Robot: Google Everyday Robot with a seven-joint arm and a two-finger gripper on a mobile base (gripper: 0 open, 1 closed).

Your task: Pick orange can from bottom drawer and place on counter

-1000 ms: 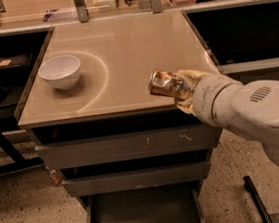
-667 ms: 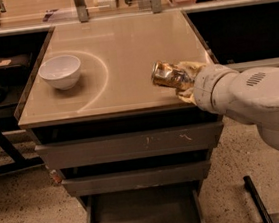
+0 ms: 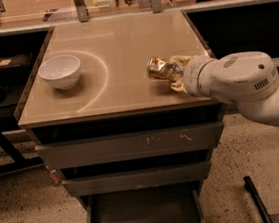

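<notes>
Has carried the orange can (image 3: 160,69) further in from the front edge of the worktop (image 3: 121,40) since a second ago, and a shade lower too. Keeps it clenched in the gripper (image 3: 174,72), closed on one end of the can. Reaches in over the worktop's corner on the side away from the white bowl (image 3: 60,71), well apart from that bowl. Leaves the bottom drawer (image 3: 141,219) pulled out down below, job there apparently done.

Now the relation that matters: sticks the can straight out ahead of the gripper toward the bowl side, long axis close to level and roughly in line with the wrist, silver end leading. Hovers low over the beige surface; cannot tell whether touching or just clear of it. Looks like the placing step, nearly finished. Calls for a short drop before letting go. Could roll if released lying on its side.
</notes>
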